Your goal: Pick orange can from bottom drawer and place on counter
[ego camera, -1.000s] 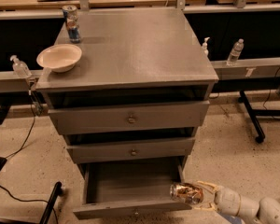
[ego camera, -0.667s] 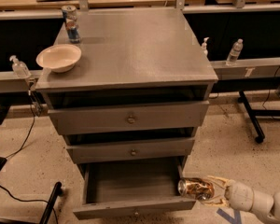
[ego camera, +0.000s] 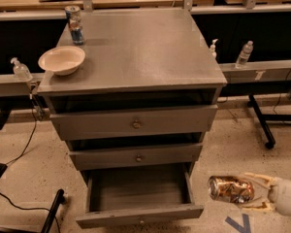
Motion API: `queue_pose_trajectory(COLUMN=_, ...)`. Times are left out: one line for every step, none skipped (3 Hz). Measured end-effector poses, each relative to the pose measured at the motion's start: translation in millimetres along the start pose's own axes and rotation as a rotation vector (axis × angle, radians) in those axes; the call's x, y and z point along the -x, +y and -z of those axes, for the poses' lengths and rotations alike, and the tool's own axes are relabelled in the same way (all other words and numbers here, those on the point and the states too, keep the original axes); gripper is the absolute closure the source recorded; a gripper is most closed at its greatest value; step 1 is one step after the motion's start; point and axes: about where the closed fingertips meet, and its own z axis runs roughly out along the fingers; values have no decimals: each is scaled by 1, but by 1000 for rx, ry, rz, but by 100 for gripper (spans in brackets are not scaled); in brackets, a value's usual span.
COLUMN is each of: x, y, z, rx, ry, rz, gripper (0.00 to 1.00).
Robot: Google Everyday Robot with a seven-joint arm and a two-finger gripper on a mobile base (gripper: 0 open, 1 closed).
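The orange can (ego camera: 230, 189) lies sideways in my gripper (ego camera: 250, 191), silver end to the left, held in the air to the right of the open bottom drawer (ego camera: 138, 212) and above the floor. The gripper's pale fingers (ego camera: 262, 179) are shut on the can from above and below. The bottom drawer is pulled out and its visible inside looks bare. The grey counter (ego camera: 140, 52) tops the cabinet, well above and left of the can.
A beige bowl (ego camera: 61, 59) and a tall blue, red and silver can (ego camera: 74, 24) stand on the counter's left side. The two upper drawers (ego camera: 136, 124) are partly out. Plastic bottles (ego camera: 244, 55) sit on side rails. A black stand leg (ego camera: 260, 123) is on the floor at right.
My gripper has moved right and up with the orange can, carrying it out of the bottom drawer to the space beside the cabinet.
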Motion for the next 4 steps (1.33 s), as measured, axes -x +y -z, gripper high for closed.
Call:
queue_pose_trajectory(x=64, y=-52, z=10, rx=-5, ry=91, rz=16, gripper=100)
queue_pose_trajectory(x=104, y=-121, z=9, rx=-38, ry=162, rz=-28, gripper=100)
queue_pose_trajectory(x=92, y=-174, z=-10, rx=-66, ry=213, rz=-76, gripper=100)
queue_pose_trajectory(x=55, y=-225, z=-76, rx=-60, ry=221, rz=-95, gripper=100)
